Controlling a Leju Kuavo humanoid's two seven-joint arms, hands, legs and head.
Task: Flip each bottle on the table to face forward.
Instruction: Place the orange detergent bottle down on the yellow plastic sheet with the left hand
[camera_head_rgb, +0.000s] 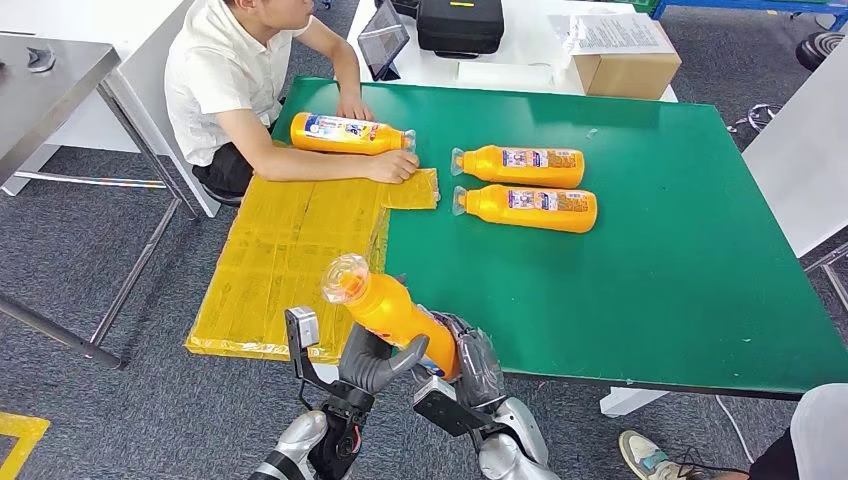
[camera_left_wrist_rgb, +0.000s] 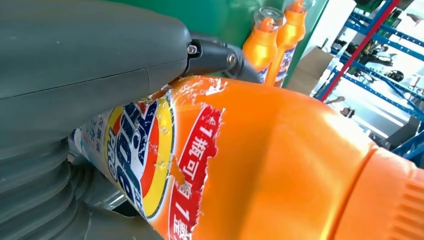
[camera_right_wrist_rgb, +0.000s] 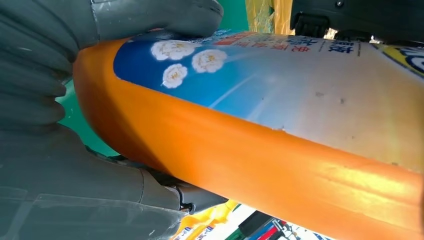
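Head view: I hold one orange bottle (camera_head_rgb: 385, 310) off the near table edge, at about 7 o'clock of the green table (camera_head_rgb: 680, 250), tilted with its clear cap (camera_head_rgb: 347, 275) pointing up toward 11 o'clock. My left hand (camera_head_rgb: 375, 365) wraps the body from below and my right hand (camera_head_rgb: 470, 365) cups the base end; both are closed on it, thumbs pressed to the plastic. The left wrist view shows the torn red-and-yellow label (camera_left_wrist_rgb: 165, 165); the right wrist view shows the blue flowered label (camera_right_wrist_rgb: 260, 75). I judge the bottle rigid, smooth and somewhat slick, moderately heavy if filled; I cannot tell the contents through the opaque wall. The flat label faces and the narrower shoulder look the surest places to grip. Two more bottles, upper (camera_head_rgb: 520, 165) and lower (camera_head_rgb: 528, 207), lie side by side near the table's centre, caps toward 9 o'clock. A fourth bottle (camera_head_rgb: 350, 133) lies at 11 o'clock between a seated person's arms, beside yellow sheeting (camera_head_rgb: 290, 260).
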